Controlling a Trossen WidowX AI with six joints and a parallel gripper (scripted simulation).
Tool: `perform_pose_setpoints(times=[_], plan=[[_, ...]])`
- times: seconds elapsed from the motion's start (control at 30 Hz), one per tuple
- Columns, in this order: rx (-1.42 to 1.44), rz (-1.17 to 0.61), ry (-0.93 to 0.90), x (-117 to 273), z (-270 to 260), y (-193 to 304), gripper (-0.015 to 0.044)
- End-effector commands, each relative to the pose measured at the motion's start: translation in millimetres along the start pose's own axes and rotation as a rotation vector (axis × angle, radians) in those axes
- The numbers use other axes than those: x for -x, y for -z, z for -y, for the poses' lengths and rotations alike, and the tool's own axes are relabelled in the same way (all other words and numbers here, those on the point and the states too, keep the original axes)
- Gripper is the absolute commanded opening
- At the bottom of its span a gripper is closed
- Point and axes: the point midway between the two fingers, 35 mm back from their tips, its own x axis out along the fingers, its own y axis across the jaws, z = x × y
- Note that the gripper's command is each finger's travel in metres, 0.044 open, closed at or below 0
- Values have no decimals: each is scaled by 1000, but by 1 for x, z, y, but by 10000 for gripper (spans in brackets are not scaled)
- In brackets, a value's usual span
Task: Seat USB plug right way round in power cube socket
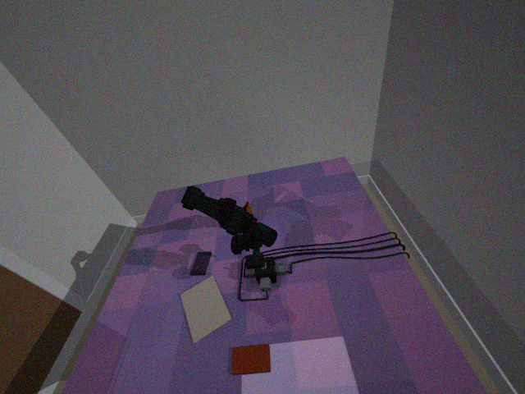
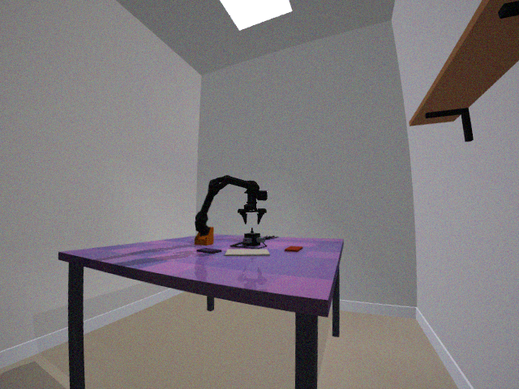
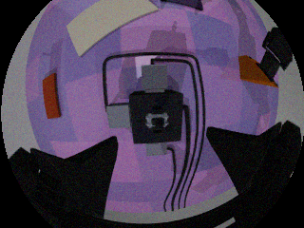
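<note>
The black power cube (image 1: 266, 275) (image 2: 251, 239) (image 3: 140, 102) stands on the table with grey plugs in its sides, three of them (image 1: 265, 284) (image 3: 154, 78) clearly seen. The USB plug (image 2: 251, 230) (image 3: 157, 120) stands up from the middle of the cube's top; the wrist view looks down on it, with light grey marks around it. Which way round it sits and how deep I cannot tell. My gripper (image 2: 251, 223) is open and empty, pointing straight down, with its fingertips a little above the plug and on either side of it. In the top view the arm hides the plug.
Black cables loop around the cube and run off to one side. A cream slab (image 1: 205, 309) (image 2: 247, 253) (image 3: 109, 21), a dark purple slab (image 1: 201, 263) (image 2: 208, 250) and a red-orange block (image 1: 251, 359) (image 2: 293, 248) (image 3: 51, 96) lie around it. The orange arm base (image 2: 204, 239) (image 3: 252, 70) stands behind.
</note>
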Motion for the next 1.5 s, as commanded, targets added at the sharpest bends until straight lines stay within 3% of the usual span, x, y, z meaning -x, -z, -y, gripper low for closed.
perform_pose_setpoints(times=[0.0, 1.17, 1.47], plan=[[-8, 7, 0, -2, -1, -1, 440], [-9, 8, -1, -31, -1, -2, 440], [-13, 4, 2, -29, -1, -1, 204]])
